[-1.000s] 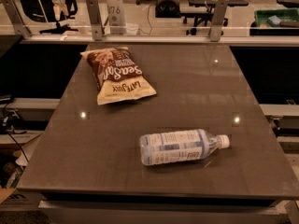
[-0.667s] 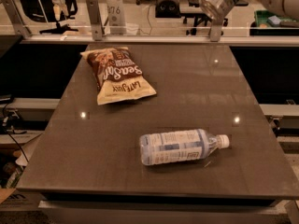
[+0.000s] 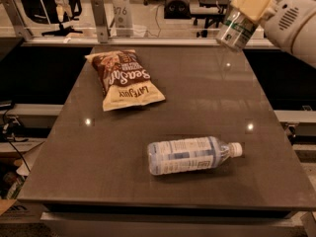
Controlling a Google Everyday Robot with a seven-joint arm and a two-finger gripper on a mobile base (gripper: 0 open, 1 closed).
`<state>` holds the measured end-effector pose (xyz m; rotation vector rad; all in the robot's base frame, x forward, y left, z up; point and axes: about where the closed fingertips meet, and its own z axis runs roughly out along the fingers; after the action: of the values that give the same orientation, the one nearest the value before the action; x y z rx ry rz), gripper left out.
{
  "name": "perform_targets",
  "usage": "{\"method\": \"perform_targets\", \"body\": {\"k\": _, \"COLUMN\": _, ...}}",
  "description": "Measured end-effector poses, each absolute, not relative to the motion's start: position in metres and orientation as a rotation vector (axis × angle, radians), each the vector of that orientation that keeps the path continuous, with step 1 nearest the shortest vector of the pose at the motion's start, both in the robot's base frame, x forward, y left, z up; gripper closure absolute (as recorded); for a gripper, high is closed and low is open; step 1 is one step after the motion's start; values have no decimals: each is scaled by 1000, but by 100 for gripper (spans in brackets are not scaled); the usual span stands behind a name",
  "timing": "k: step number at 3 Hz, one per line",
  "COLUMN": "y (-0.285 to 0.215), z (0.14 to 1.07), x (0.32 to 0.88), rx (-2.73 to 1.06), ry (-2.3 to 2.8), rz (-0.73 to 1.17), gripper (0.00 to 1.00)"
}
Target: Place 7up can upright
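**A:** Where is the 7up can (image 3: 236,29) right now?

**B:** Up at one o'clock, in the air over the far right corner of the table (image 3: 207,95). The end effector (image 3: 248,10) is clenched around its upper part, and the can hangs tilted, with its lower end leaning toward seven o'clock.

**A:** So what worries you?

**B:** The tilt, first. If the can is let go at that angle it would likely land on its rim, tip over and roll. It also hangs close to two edges, the far one at twelve o'clock and the right one at three o'clock. A rolling can there has little table to stop on. The grasp also looks to sit near one end of the can, so I'd guess the can could swing between the pads as the wrist turns it straight.

**A:** Is there room to come inward?

**B:** Plenty. From under the can toward the table's middle, the top is bare. The chip bag (image 3: 123,78) lies flat at ten o'clock, well apart from the can. The water bottle (image 3: 190,155) lies on its side near the front, at about five o'clock, with its cap pointing toward three o'clock.

**A:** Would either of them get in the way?

**B:** Not on a short descent. The bottle could roll if it were nudged, so I'd keep to the far half.
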<state>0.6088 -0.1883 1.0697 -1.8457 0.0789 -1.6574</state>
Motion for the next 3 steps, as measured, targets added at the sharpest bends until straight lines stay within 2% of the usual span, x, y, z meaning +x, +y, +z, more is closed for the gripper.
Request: {"method": "perform_targets", "body": {"k": 3, "y": -179, "z": 1015, "x": 608, "rx": -1803, "ry": -412, "rz": -1831, "gripper": 100}}
